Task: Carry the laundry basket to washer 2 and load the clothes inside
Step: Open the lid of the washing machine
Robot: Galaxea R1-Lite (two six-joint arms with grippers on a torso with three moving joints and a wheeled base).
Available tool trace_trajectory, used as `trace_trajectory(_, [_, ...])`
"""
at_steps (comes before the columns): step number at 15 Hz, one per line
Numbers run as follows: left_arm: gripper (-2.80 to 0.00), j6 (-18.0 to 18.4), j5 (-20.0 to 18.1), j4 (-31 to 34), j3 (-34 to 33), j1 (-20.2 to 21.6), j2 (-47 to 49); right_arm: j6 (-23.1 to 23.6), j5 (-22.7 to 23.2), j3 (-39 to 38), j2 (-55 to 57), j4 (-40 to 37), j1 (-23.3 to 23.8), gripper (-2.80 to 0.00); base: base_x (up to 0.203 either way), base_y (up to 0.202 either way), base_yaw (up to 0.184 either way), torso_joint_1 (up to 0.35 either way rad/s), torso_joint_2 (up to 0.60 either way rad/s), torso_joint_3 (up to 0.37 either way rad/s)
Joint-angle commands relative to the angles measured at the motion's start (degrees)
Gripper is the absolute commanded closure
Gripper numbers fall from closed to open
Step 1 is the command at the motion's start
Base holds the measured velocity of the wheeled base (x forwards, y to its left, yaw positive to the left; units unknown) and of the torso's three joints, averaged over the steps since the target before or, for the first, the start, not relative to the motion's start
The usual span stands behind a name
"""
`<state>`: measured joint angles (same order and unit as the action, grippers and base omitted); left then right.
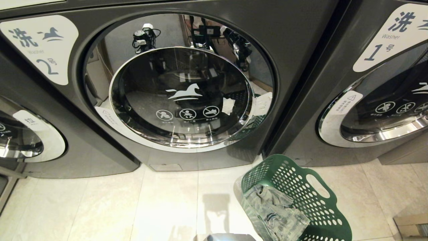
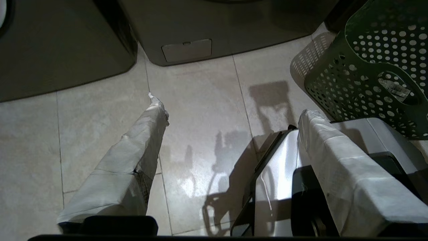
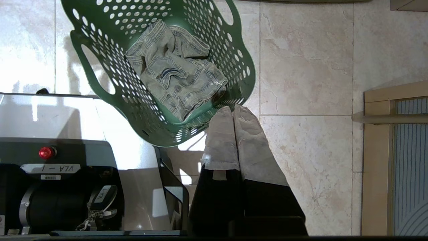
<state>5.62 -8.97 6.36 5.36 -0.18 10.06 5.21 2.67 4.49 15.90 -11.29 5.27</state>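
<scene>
Washer 2 [image 1: 180,97] fills the head view straight ahead, its round glass door shut and its label [image 1: 43,47] at the upper left. The green perforated laundry basket [image 1: 301,194] stands tilted on the tiled floor at the lower right, with crumpled denim clothes [image 1: 277,214] inside. My left gripper [image 2: 230,107] hangs open over bare floor, holding nothing, with the basket [image 2: 367,67] off to one side. My right gripper [image 3: 234,108] is shut on the basket's rim [image 3: 167,140]. The denim clothes [image 3: 177,77] lie in the basket. Neither arm shows in the head view.
Washer 1 [image 1: 384,100] stands to the right and another machine [image 1: 26,140] to the left. My silver base [image 3: 67,113] sits next to the basket. A wooden frame [image 3: 394,150] stands on the floor at the far right.
</scene>
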Motion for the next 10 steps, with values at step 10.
trace_trajectory(10, [-2.8,-1.11,3.41,-1.05,-2.11,-0.04,-10.23,0.07,0.06,0.0,0.28,-0.05,0.01,0.0,0.0,0.0,0.0,0.0,0.0,0.0])
